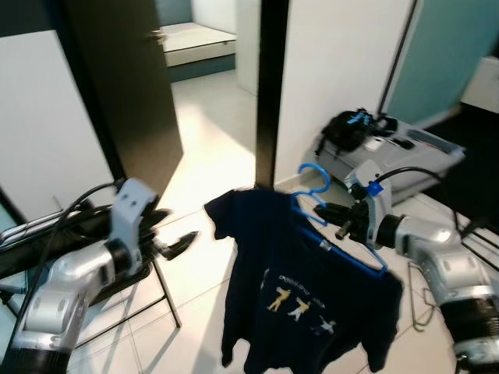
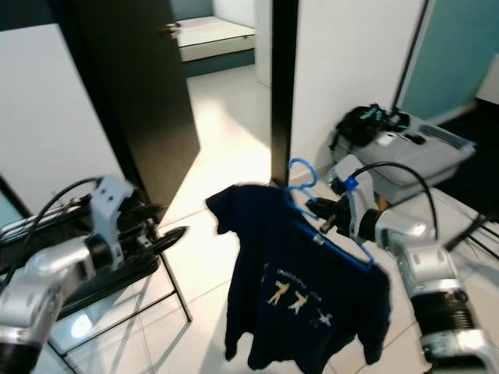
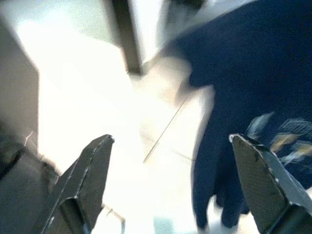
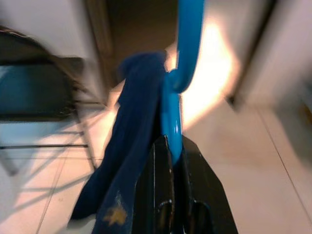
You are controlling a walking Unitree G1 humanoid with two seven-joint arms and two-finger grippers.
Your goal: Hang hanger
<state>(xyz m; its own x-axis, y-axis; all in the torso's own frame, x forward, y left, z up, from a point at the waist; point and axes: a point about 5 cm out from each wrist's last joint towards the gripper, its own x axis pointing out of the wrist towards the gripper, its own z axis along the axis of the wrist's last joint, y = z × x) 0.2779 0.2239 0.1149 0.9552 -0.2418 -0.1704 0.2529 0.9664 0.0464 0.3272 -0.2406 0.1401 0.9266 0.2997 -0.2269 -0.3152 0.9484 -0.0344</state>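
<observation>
The right tool (image 1: pixel 337 220) is at about 3 o'clock in the head view, pinched tight on a blue hanger (image 1: pixel 343 241). In its wrist view the two black fingers (image 4: pixel 165 195) are squeezed together with the hanger's neck between them. A dark blue shirt (image 1: pixel 300 288) with small yellow figures on the front hangs from the hanger in the middle of the view, above the white tile floor (image 1: pixel 195 312), and one sleeve sticks out toward 9 o'clock. The hanger's hook (image 1: pixel 312 178) points up toward 12 o'clock. The left tool (image 1: pixel 183 243) is at about 8 o'clock, near the shirt's sleeve but not touching it. In its wrist view its fingers (image 3: pixel 87 180) are spread wide apart with nothing between them. Under the left arm stands a black folding chair (image 1: pixel 148 296). Farther off, at 2 o'clock, a grey ottoman (image 1: pixel 398 156) with a black bag (image 1: pixel 351 128) on it sits by the white wall. At 11 o'clock a dark door (image 1: pixel 125 93) stands open to a bright room.
</observation>
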